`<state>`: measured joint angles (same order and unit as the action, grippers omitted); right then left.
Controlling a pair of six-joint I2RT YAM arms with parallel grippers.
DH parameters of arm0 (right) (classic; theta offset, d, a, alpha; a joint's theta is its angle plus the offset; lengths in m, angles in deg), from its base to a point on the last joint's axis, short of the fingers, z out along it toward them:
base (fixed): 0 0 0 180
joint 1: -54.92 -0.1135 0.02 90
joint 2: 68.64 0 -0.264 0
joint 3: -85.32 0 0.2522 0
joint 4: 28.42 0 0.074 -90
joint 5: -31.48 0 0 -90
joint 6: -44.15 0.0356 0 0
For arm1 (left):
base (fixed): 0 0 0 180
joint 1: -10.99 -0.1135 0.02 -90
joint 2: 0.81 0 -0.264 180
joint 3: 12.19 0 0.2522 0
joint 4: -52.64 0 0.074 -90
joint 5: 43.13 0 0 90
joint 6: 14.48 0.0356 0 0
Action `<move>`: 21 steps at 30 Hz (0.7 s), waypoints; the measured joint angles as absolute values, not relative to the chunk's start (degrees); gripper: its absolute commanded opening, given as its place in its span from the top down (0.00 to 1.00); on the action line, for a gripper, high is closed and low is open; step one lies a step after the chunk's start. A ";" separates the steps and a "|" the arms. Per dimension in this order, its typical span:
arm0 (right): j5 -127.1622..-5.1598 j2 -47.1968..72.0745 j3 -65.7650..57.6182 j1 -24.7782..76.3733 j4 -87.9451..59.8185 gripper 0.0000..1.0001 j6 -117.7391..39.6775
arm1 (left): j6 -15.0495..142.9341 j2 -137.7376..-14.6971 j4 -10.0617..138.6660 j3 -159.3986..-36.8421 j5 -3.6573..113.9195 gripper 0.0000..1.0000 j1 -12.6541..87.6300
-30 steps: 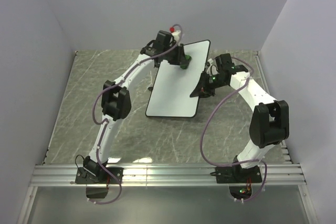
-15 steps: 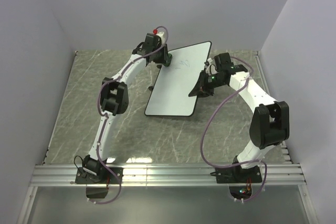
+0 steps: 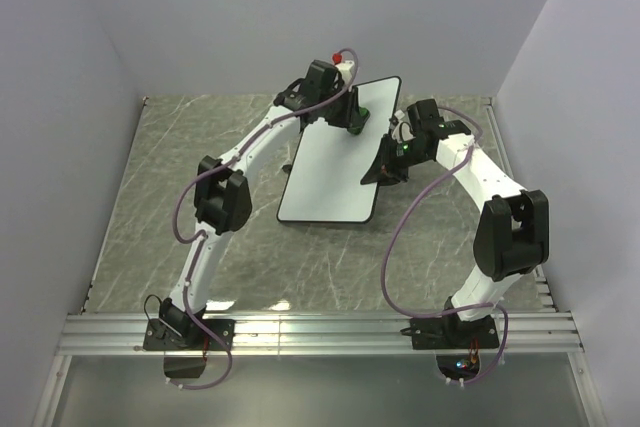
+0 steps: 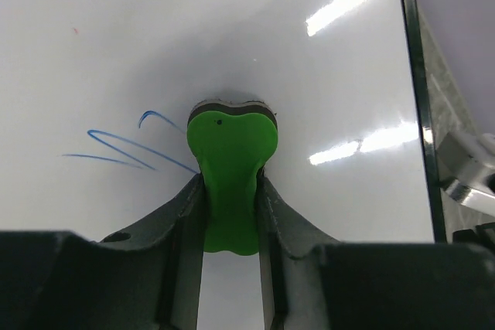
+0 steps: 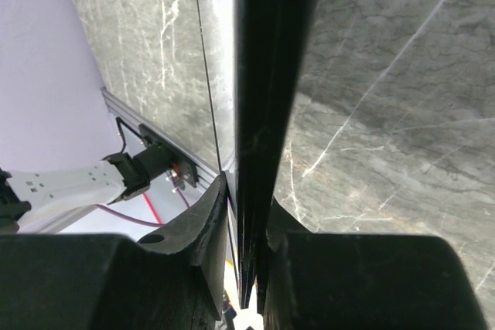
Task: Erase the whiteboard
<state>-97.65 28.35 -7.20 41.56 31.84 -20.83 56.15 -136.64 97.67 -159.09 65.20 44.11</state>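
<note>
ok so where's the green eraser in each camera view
top external: green eraser on the far end of the whiteboard
left wrist: centre, pinched in the left gripper
right wrist: not in it
shared landmark: whiteboard, white surface in left wrist, edge-on black rim in right wrist

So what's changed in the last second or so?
The left gripper, shut on the green eraser, swept left across the whiteboard's far end, then back right. Some blue scribble remains beside the eraser. The right gripper stayed clamped on the board's right edge, and the board did not move.
</note>
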 measured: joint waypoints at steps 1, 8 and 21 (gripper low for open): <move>-97.55 28.35 -7.18 41.56 31.86 1.00 -21.07 | 55.91 -136.99 97.76 -159.92 65.72 1.00 44.24; -97.20 27.82 -6.26 41.58 31.36 1.00 -21.22 | 50.79 -137.25 95.64 -158.00 67.95 1.00 42.06; -97.98 26.86 -4.67 41.58 29.59 1.00 -20.74 | 45.94 -144.77 89.30 -159.29 60.91 1.00 34.43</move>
